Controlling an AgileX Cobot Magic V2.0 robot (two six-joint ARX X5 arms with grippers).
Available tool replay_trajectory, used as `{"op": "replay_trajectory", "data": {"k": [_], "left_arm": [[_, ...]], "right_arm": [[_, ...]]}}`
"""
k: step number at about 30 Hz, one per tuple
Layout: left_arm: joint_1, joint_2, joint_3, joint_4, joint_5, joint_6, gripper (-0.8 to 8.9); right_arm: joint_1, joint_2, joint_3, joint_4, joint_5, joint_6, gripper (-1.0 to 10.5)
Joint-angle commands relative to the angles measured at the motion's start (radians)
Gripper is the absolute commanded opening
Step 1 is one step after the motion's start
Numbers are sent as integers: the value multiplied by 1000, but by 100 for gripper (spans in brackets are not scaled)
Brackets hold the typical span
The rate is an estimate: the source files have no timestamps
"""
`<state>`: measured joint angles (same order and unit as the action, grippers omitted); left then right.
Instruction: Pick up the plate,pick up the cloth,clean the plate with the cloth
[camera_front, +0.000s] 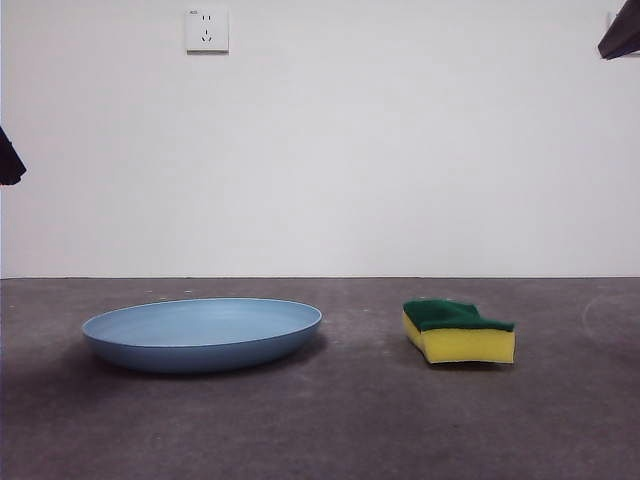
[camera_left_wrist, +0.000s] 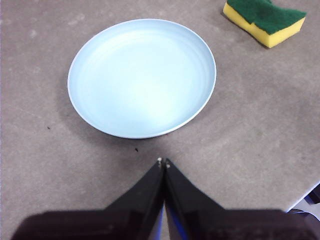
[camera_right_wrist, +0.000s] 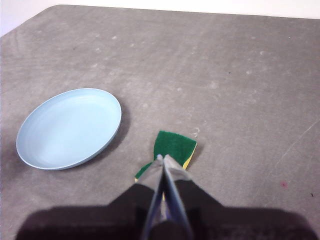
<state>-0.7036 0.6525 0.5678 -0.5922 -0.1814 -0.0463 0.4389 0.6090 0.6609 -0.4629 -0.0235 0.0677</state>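
The plate (camera_front: 202, 334) lies flat at lower left of the front view, the cloth (camera_front: 459, 331) lower right, green side up, bare table (camera_front: 350, 420) between them. My left claw (camera_left_wrist: 163, 162) hangs off to the left of the plate, jaws pressed together, empty. My right claw (camera_right_wrist: 161, 158), closed too, is held high up and off to the right of the cloth, seemingly not touching it.
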Motion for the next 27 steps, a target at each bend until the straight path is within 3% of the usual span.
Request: {"op": "replay_trajectory", "data": {"k": [1, 7, 11, 16, 22, 27], "left_arm": [[-3, -2, -2, 4, 0, -10, -1], [-2, -11, -3, 23, -46, 31, -3], [52, -64, -8, 158, -50, 51, -3], [222, -163, -57, 340, 13, 19, -3], [437, -294, -163, 354, 87, 16, -3], [544, -389, -270, 353, 87, 18, -3]], "right_arm": [[2, -1, -8, 8, 3, 11, 0], [2, -1, -8, 8, 3, 11, 0], [1, -1, -8, 8, 3, 11, 0], [1, -1, -8, 8, 4, 11, 0], [1, -1, -8, 8, 3, 11, 0], [1, -1, -8, 8, 3, 11, 0]]}}
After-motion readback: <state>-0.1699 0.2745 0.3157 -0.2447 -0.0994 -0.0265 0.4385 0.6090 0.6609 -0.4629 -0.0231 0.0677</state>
